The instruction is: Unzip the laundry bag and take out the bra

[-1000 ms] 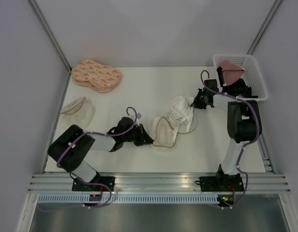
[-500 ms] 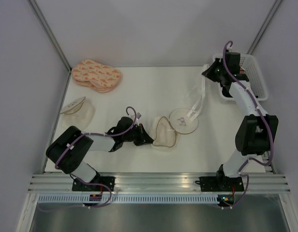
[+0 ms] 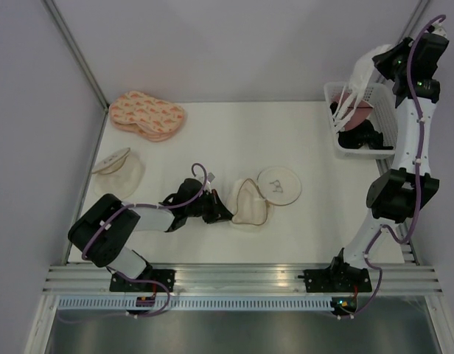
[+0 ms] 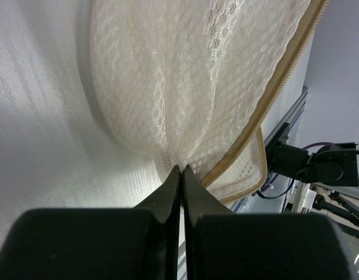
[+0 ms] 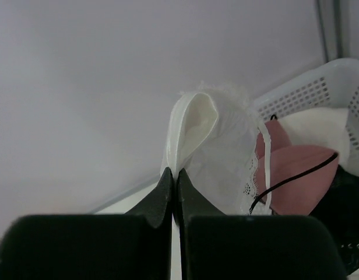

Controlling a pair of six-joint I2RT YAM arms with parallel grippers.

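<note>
The laundry bag (image 3: 250,203) lies unzipped in the middle of the table, its round lid (image 3: 280,184) with the small black mark folded flat to the right. My left gripper (image 3: 225,213) is shut on the bag's cream mesh at its left edge. In the left wrist view the mesh (image 4: 185,76) bunches into the shut tips (image 4: 181,170), and the tan zip rim (image 4: 284,87) runs beside it. My right gripper (image 3: 384,62) is raised high at the back right, shut on the white bra (image 3: 356,87). The bra (image 5: 217,146) hangs from the tips (image 5: 175,172) above the basket.
A white basket (image 3: 389,118) at the back right holds a pink garment (image 3: 357,118) and something dark. A peach patterned padded pair (image 3: 146,114) lies at the back left. A plain translucent pouch (image 3: 118,167) sits at the left edge. Grey walls close in all round.
My right arm has pulled the bra out of the laundry bag and swung it up and to the right, above the basket. The left gripper has stayed put on the mesh.
</note>
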